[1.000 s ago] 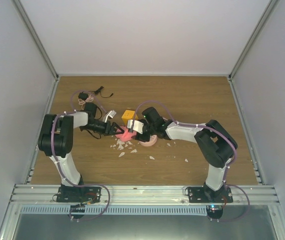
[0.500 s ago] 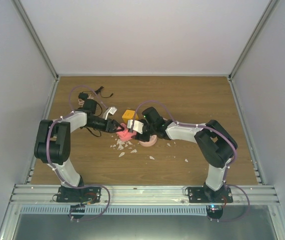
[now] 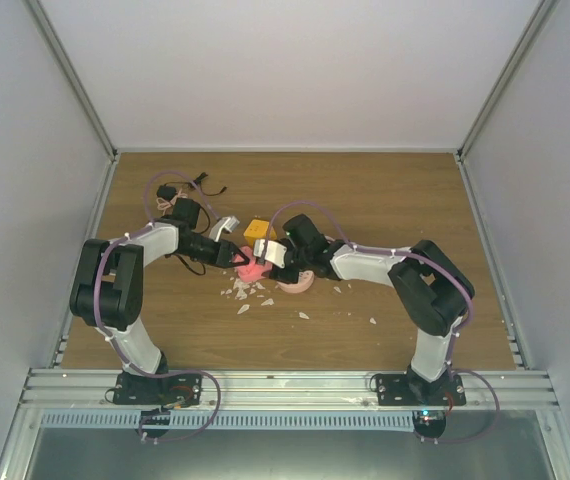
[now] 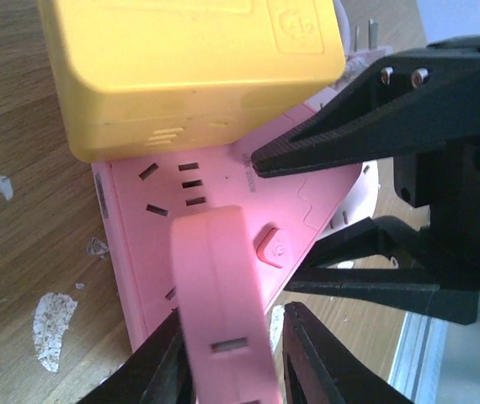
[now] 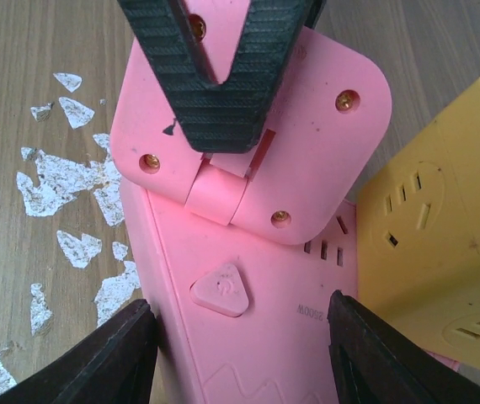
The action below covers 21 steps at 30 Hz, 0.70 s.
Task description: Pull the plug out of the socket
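The bench is a brown wood-grain table (image 3: 385, 200) boxed in by plain white walls (image 3: 285, 70), with a ridged metal rail (image 3: 285, 385) along the near edge where both arms are bolted. White flakes (image 3: 246, 294) litter the wood near the middle. A tangle of black cables (image 3: 187, 187) lies at the far left.

The socket (image 5: 257, 353) lies flat at the centre of the table, among the flakes. A yellow cube (image 3: 257, 230) sits against its far side and a pale pink round piece (image 3: 297, 285) lies just to its right.

The right gripper (image 5: 238, 307) reaches in from the right, its jaws half-spread around the socket's near edge, one finger over its top. The left gripper (image 4: 233, 358) comes from the left, jaws drawn narrow around the plug (image 4: 219, 286), which stands up out of the socket. I cannot tell whether they actually pinch it.
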Each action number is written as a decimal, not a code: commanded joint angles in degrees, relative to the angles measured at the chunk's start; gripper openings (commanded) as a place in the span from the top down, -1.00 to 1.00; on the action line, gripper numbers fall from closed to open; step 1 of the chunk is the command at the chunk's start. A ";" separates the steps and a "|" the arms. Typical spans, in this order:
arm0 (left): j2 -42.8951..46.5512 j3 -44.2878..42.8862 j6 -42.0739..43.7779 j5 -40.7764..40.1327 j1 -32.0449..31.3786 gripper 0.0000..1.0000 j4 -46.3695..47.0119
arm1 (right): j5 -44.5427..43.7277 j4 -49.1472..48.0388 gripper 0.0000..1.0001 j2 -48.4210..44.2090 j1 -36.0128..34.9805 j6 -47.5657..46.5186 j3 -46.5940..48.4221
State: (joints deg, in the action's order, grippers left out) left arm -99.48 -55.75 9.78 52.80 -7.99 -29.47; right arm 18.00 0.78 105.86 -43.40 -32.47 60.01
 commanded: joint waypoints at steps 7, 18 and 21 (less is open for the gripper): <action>0.35 -1.73 -1.68 2.36 -0.09 0.56 -0.01 | -4.98 3.56 -0.11 3.23 -2.82 1.83 0.23; 0.08 -0.43 -3.75 11.24 3.51 0.78 1.65 | -4.42 4.27 0.00 5.23 -2.83 2.83 0.81; -0.09 -0.34 -4.05 12.36 3.65 0.86 1.65 | -4.45 4.54 0.04 5.66 -2.84 2.94 0.82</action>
State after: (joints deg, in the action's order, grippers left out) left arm -99.83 -55.92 6.39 55.33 -4.89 -29.78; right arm 15.42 -0.54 107.90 -46.02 -31.16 61.80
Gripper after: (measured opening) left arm 0.176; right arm 0.491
